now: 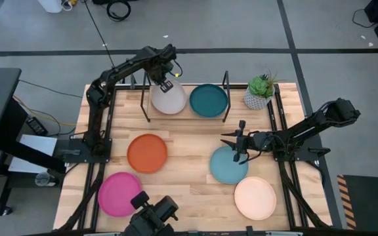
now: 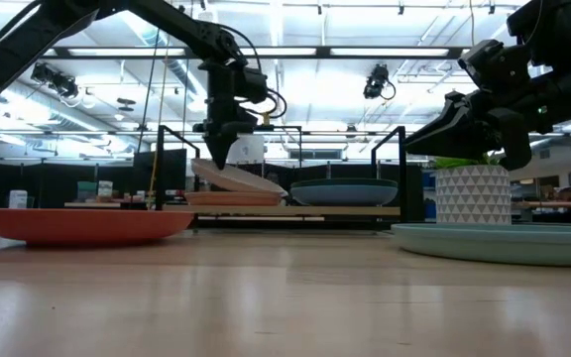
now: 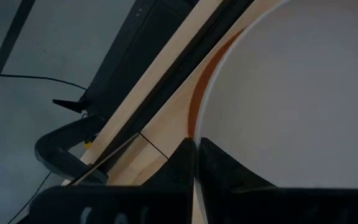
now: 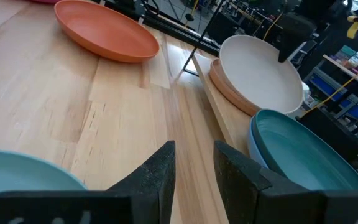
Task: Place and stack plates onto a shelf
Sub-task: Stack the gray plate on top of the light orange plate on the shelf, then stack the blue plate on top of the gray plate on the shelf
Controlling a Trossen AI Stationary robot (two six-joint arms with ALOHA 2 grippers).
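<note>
Left gripper [image 1: 165,86] is clenched on the rim of the grey plate [image 1: 168,98], which sits tilted on the shelf [image 1: 186,116] at its left end, one edge resting on the salmon plate [image 2: 231,198] beneath and the gripped edge raised. The dark teal plate [image 1: 209,100] sits on the shelf's right half, just beside.

Right gripper [image 1: 240,145] hangs with fingers parted, holding nothing, over the light blue plate [image 1: 228,164] near the table's right edge. The orange plate [image 1: 147,153], magenta plate [image 1: 119,194] and cream plate [image 1: 255,198] lie on the table toward the front.

Judgement: step in hand is seating grey on salmon. Lower the held edge until the rims nest, keep it clear of the shelf's black side frame, then let go and lift straight up.
</note>
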